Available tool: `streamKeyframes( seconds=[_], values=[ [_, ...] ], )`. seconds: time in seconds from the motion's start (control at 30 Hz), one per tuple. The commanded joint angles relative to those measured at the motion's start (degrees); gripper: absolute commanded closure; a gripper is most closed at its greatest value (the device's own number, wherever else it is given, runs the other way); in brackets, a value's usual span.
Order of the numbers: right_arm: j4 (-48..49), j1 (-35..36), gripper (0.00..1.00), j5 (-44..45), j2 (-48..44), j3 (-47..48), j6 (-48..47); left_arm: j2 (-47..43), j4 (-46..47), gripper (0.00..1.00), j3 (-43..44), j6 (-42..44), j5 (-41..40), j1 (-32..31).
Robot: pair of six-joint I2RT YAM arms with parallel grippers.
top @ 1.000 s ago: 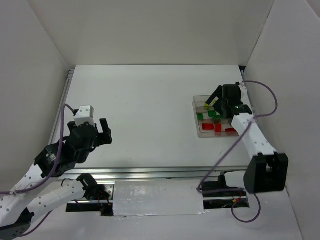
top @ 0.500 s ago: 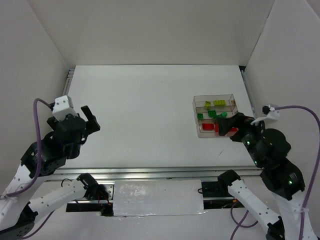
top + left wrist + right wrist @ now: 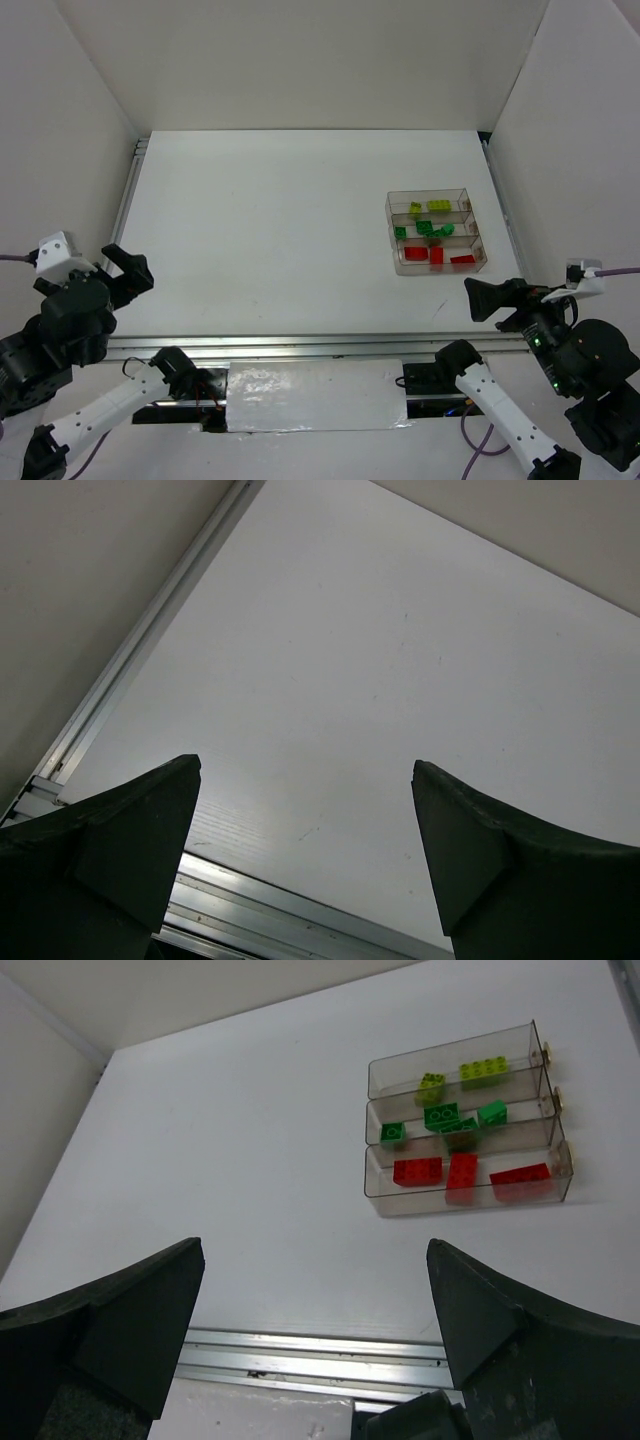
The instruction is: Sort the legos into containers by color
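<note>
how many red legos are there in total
3 red legos, all in the nearest tray: left brick, middle brick, right brick. None looks hidden; the table around the trays shows no other red pieces.

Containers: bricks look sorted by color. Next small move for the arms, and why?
Probably none beyond parking both arms. The containers hold yellow-green bricks in the far tray, dark green bricks in the middle and red bricks in the near one. No brick shows loose on the table. The left end effector and right end effector are open, empty and at the near edge.
</note>
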Motion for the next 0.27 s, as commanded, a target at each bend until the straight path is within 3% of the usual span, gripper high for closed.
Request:
streamKeyframes(
  seconds=[0.0,0.23],
  values=[
    [-1.2,0.3,0.00,0.2,-0.3,-0.7,-0.4,-2.4,-1.1,0.00,-0.4,-0.6,-0.5,0.2],
    [1.2,0.3,0.00,-3.7,1.2,-0.7,0.4,-3.6,0.3,0.01,-1.8,0.4,0.7,0.2]
  ],
)
